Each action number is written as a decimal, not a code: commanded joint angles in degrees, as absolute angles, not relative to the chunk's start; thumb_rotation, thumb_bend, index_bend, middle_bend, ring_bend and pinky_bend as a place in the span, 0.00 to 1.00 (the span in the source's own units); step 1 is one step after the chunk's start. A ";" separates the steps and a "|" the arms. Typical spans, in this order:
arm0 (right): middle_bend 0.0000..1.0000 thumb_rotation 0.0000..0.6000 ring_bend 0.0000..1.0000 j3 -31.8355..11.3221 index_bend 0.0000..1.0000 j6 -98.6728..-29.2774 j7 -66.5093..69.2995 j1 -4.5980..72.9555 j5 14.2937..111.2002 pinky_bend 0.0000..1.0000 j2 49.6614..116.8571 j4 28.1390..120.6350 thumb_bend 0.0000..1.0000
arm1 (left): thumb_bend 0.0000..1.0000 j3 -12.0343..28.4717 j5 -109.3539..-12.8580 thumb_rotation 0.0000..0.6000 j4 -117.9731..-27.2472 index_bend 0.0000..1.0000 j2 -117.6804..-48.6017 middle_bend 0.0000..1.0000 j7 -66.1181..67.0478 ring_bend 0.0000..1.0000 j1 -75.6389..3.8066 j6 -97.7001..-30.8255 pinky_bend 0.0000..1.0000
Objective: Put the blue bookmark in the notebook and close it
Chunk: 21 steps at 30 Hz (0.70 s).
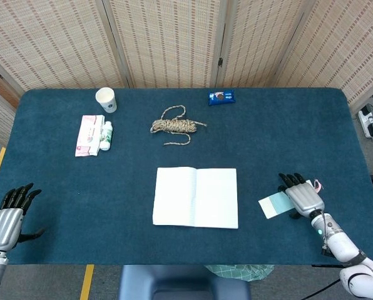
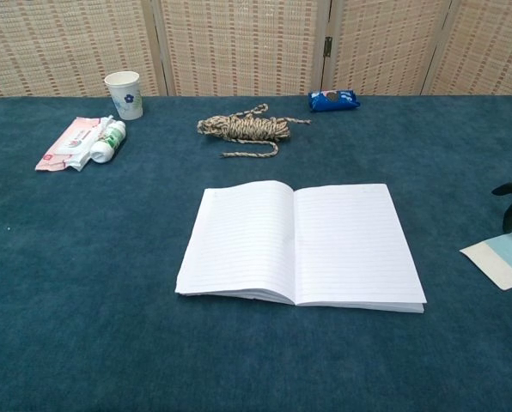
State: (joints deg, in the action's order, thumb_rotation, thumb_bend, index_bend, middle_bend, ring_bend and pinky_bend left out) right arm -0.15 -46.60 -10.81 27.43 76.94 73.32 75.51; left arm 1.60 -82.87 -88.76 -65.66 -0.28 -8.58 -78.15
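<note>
Two hands: right hand (image 1: 302, 198) rests released over the pale blue paper bookmark (image 1: 273, 205); left hand (image 1: 6, 220) released, near-left.

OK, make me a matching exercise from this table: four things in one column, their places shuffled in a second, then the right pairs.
Things:
1. notebook
2. blue bookmark
3. paper cup
4. rope bundle

Places:
A. far left part of the table, behind the wipes packet
B. lying open at the table's middle, near the front
C. by the right hand, right of the notebook
D. just behind the notebook, towards the screens

Pairs: 1-B, 2-C, 3-A, 4-D
</note>
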 commanded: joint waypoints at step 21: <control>0.00 1.00 0.02 0.05 0.30 -47.62 -10.74 27.76 76.02 0.01 75.08 73.80 0.18 | 0.19 1.59 -82.42 1.00 -89.16 0.18 -65.53 0.07 0.18 0.00 -8.67 -77.69 0.00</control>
